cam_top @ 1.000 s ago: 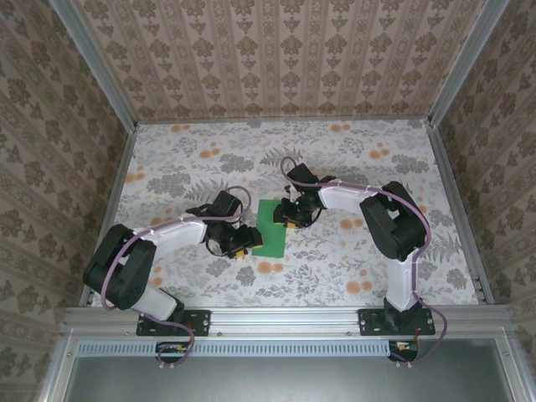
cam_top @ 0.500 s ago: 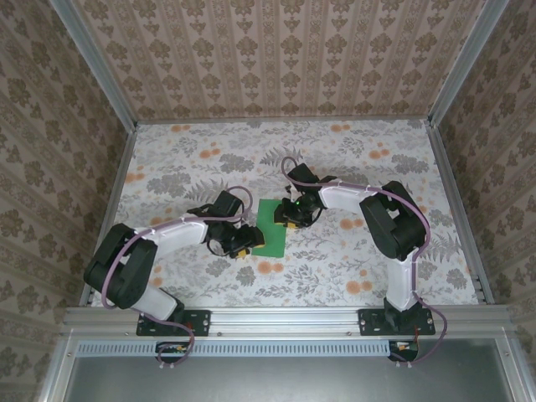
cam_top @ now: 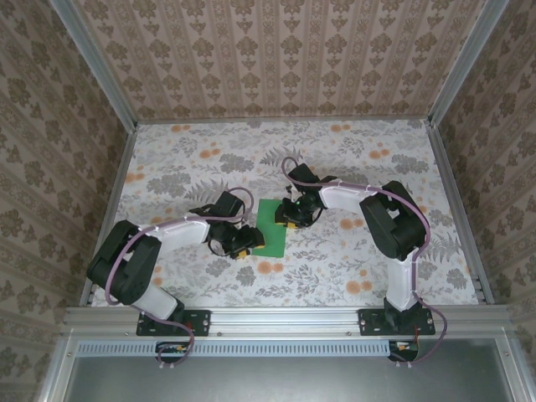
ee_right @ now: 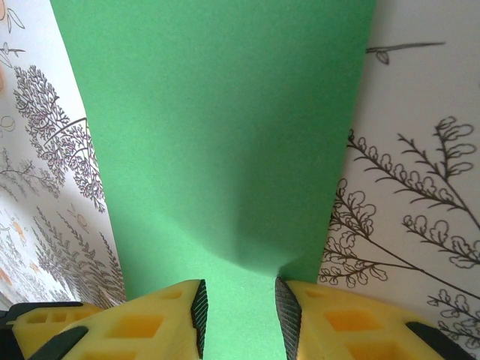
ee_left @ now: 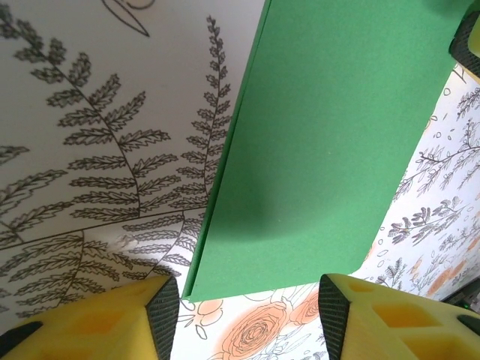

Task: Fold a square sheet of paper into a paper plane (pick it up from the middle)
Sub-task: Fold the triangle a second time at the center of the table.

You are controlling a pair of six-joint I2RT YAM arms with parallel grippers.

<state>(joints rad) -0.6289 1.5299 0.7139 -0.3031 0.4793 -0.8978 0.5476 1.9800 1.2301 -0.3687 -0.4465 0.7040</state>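
The green sheet lies flat on the flower-printed worktop, a rectangle longer than it is wide, with a pincer on either side of it. In the left wrist view one long edge shows a thin doubled line, as of two layers lying together.

The left pincer sits low at the sheet's near left corner. Its yellow fingers stand wide apart with nothing between them. That corner lies just ahead of the fingertips, apart from both.

The right pincer is over the sheet's right-hand edge, toward its far end. Seen from the right wrist, its fingers are drawn close but not together. A narrow gap stays between them, and the green of the sheet runs into that gap. A soft shadow on the paper narrows toward the fingertips. Whether the pads touch the sheet I cannot tell.
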